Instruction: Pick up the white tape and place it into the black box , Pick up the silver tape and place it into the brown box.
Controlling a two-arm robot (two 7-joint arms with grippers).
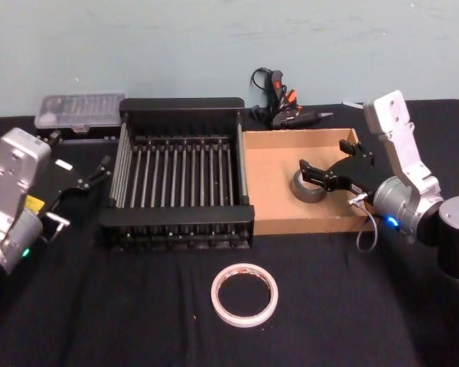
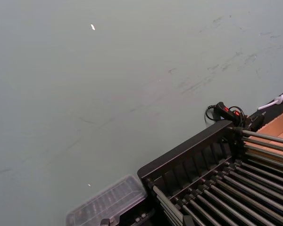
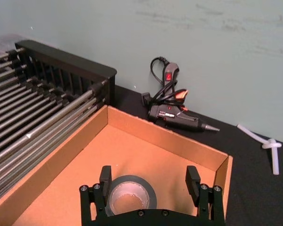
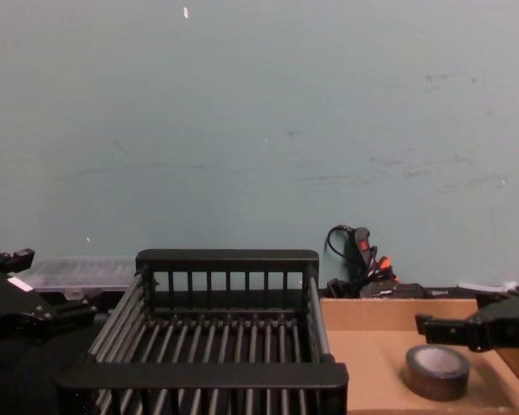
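The white tape (image 1: 245, 294) lies flat on the black table, in front of both boxes and apart from both grippers. Inside the brown box (image 1: 306, 225) the silver tape (image 1: 309, 188) rests flat on the cardboard floor. My right gripper (image 1: 323, 155) hangs open just over that roll; the right wrist view has the silver tape (image 3: 130, 198) below and between the spread fingers (image 3: 105, 174). From the chest, the right gripper (image 4: 457, 318) sits slightly above the silver tape (image 4: 437, 371). The black box (image 1: 180, 104) stands left of the brown one, nothing in it. My left gripper (image 1: 80, 157) is open, left of the black box.
A black glue gun with its cord (image 1: 279, 99) lies behind the brown box by the wall. A clear plastic case (image 1: 80, 112) sits behind the black box's left corner. A white tie (image 3: 270, 145) lies on the cloth at the back right.
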